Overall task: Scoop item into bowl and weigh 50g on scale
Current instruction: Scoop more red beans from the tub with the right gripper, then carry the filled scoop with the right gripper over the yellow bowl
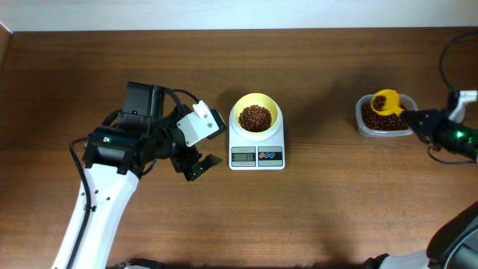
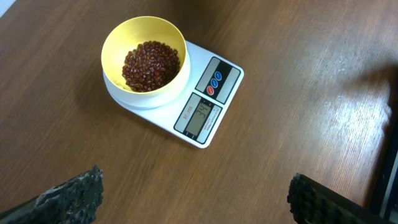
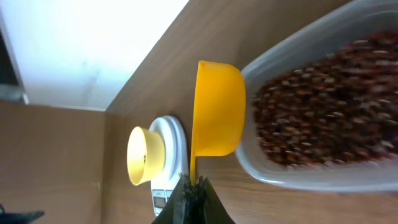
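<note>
Scale [image 2: 200, 117] display showing illegibly. Right gripper [image 3: 193, 186] clamping the yellow scoop [image 3: 217, 109], partly covering tub [image 3: 267, 171]; left gripper [image 2: 196, 193] fingers standing apart, cropped.

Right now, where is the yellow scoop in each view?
Overhead: yellow scoop at far right, over the clear tub.
Left wrist: not in view.
Right wrist: yellow scoop at centre, left of the tub.
Shared landmark: white scale carrying the bowl, in all three views.

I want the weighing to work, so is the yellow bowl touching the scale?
Touching. The left wrist view shows the bowl sitting on the scale, right on its round white platform, with no gap beneath it.
</note>
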Robot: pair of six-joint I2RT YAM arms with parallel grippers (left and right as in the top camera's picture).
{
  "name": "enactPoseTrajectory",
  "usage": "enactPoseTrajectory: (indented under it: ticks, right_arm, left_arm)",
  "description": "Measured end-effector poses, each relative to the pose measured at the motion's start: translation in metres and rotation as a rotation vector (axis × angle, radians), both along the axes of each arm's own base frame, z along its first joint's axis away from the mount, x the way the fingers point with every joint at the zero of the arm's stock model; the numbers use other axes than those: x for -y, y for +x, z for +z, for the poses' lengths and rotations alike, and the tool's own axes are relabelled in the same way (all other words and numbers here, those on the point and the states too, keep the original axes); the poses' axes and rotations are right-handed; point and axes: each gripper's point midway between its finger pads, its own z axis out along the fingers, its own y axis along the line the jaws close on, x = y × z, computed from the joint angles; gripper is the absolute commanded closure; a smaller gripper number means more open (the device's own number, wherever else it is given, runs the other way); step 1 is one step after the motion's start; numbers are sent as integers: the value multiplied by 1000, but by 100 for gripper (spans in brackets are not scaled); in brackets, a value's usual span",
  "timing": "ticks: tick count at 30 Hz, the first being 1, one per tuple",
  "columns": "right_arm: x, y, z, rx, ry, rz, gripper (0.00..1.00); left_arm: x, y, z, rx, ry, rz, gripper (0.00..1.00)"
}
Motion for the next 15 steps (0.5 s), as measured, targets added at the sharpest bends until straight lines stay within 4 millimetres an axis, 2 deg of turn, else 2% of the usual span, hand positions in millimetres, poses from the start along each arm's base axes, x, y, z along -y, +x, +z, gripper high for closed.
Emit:
enactPoseTrajectory:
  ticks: [7, 14, 15]
  right_arm:
    - [-86, 20, 16, 108, 17, 250, 96]
    - [-164, 25, 29, 212, 19, 460, 96]
    - [-170, 25, 30, 217, 19, 475, 96]
  left_arm:
    - [0, 0, 0, 0, 0, 0, 1]
    - [0, 0, 0, 0, 0, 0, 1]
    - [0, 0, 0, 0, 0, 0, 1]
